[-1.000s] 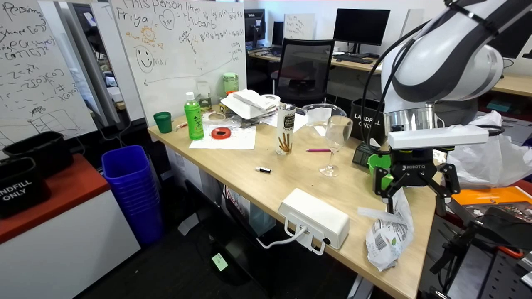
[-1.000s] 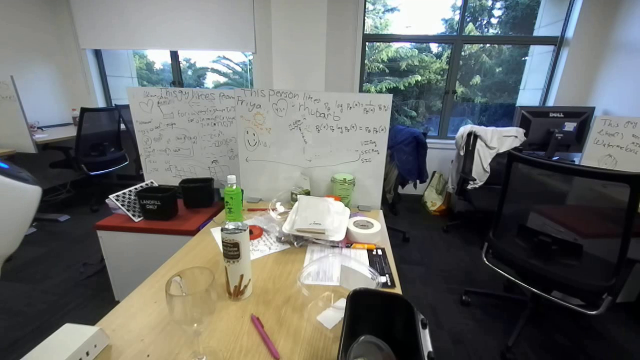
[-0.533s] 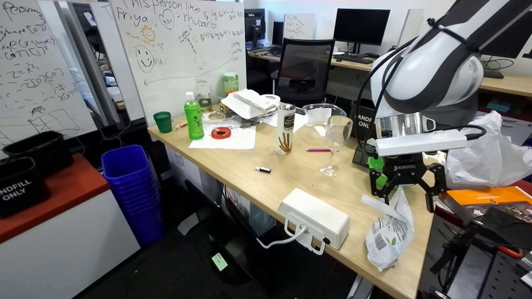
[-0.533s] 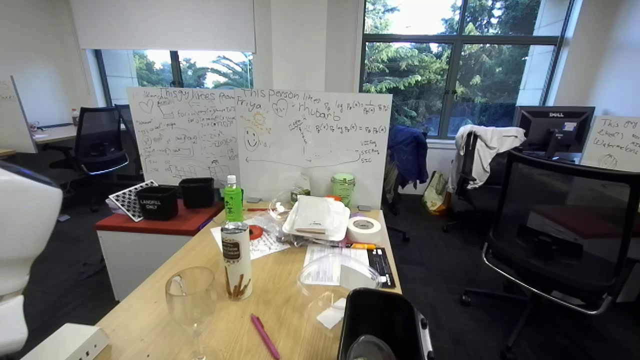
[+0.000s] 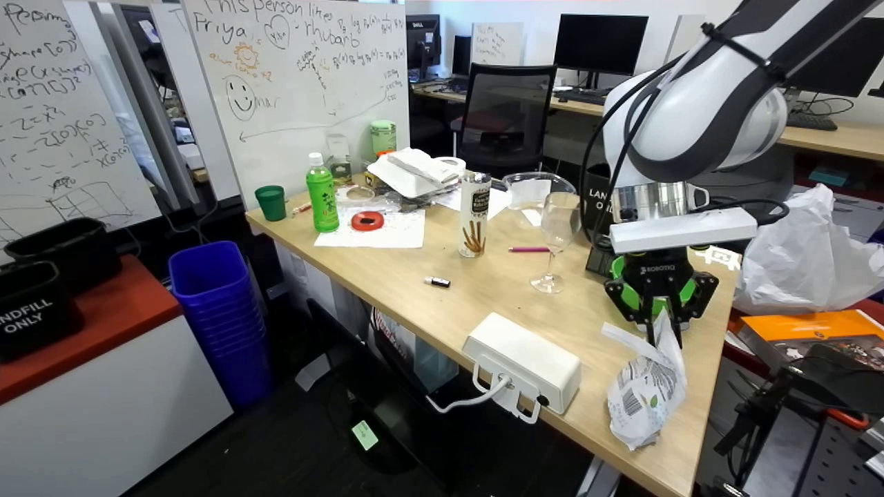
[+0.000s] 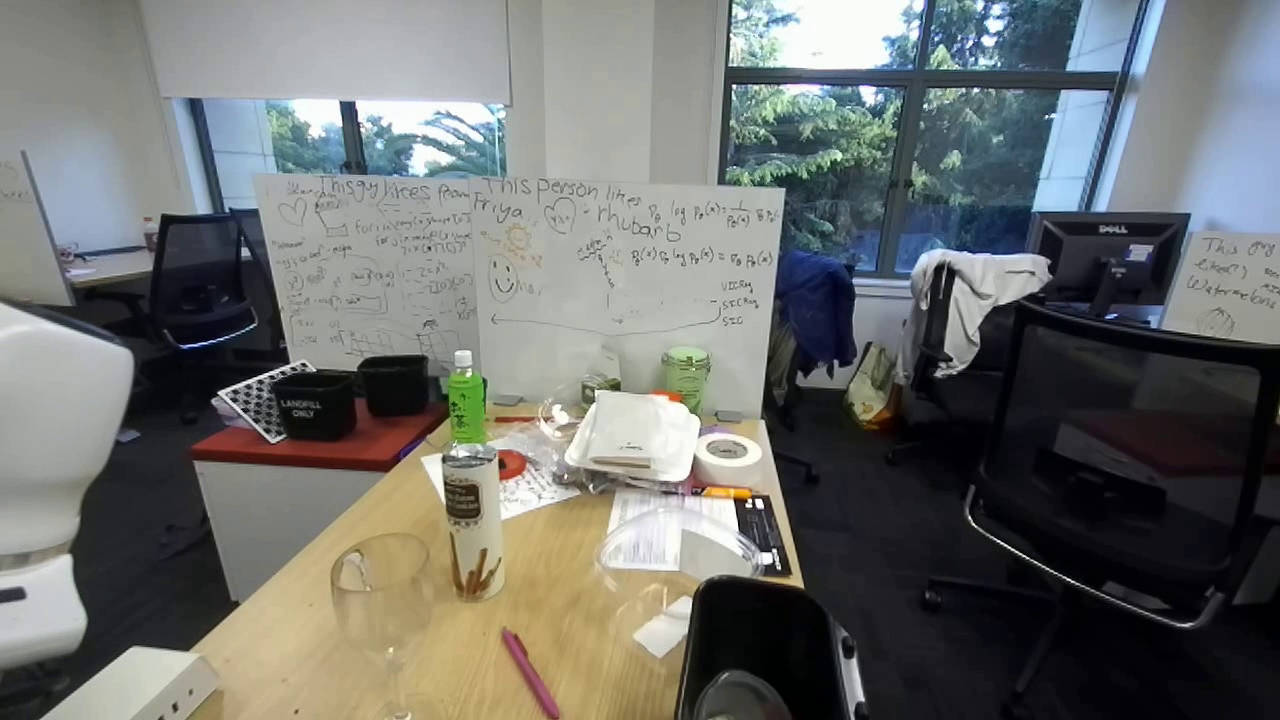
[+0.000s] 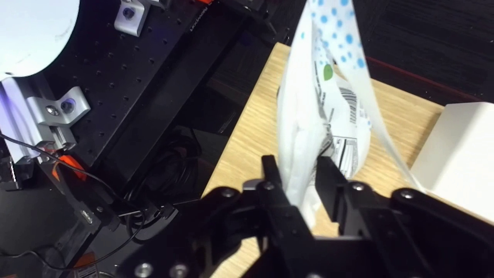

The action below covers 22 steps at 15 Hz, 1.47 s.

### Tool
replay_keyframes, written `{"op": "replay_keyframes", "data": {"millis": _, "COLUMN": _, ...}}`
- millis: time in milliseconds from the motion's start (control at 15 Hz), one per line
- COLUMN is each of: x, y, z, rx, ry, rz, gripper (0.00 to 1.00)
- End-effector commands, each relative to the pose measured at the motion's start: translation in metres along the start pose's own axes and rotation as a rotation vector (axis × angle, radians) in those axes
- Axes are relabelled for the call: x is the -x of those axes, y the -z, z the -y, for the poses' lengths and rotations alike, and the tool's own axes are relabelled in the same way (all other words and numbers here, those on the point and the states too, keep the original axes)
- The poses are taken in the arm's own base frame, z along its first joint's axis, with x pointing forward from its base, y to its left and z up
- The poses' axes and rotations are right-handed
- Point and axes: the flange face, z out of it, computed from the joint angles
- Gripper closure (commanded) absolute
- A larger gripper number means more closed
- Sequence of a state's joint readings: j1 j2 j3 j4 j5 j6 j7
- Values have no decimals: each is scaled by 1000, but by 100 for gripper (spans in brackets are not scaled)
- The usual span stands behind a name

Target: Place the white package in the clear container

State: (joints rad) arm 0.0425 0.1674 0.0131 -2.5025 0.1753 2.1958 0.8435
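Wooden desk (image 5: 494, 286), white box (image 5: 528, 353) near white package (image 5: 646, 400)

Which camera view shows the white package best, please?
An exterior view: the white package appears nearly whole there, on the table, the pincer at its upper end. The wrist view shows it closer, but the picture's edge crops it and fingers cover part of it. No further view shows it.

In an exterior view, a wooden table (image 5: 397, 269) runs from left of centre to lower right. On it: a green cup (image 5: 270, 204), left of centre; a white can (image 5: 474, 215), wine glass (image 5: 559, 229) and clear container (image 5: 519, 198), just right of centre; a white box (image 5: 523, 360), lower middle; a white package (image 5: 644, 402), lower right.
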Motion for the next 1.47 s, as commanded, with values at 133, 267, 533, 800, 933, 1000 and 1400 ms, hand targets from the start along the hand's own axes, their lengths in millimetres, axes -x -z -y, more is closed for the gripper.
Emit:
{"op": "replay_keyframes", "data": {"millis": 133, "x": 2, "y": 6, "z": 0, "rx": -10, "ry": 22, "rz": -4, "gripper": 100}}
{"op": "replay_keyframes", "data": {"millis": 267, "x": 5, "y": 11, "z": -2, "rx": -18, "ry": 32, "rz": -1, "gripper": 100}}
{"op": "replay_keyframes", "data": {"millis": 533, "x": 15, "y": 31, "z": -11, "rx": -53, "ry": 98, "rz": 8, "gripper": 99}}
{"op": "replay_keyframes", "data": {"millis": 800, "x": 34, "y": 68, "z": -21, "rx": -99, "ry": 208, "rz": -11, "gripper": 99}}
{"op": "replay_keyframes", "data": {"millis": 933, "x": 45, "y": 96, "z": -25, "rx": -145, "ry": 277, "rz": -56, "gripper": 99}}
{"op": "replay_keyframes", "data": {"millis": 1000, "x": 50, "y": 112, "z": -27, "rx": -171, "ry": 308, "rz": -94, "gripper": 99}}
{"op": "replay_keyframes", "data": {"millis": 1400, "x": 69, "y": 216, "z": -37, "rx": -355, "ry": 420, "rz": -267, "gripper": 99}}
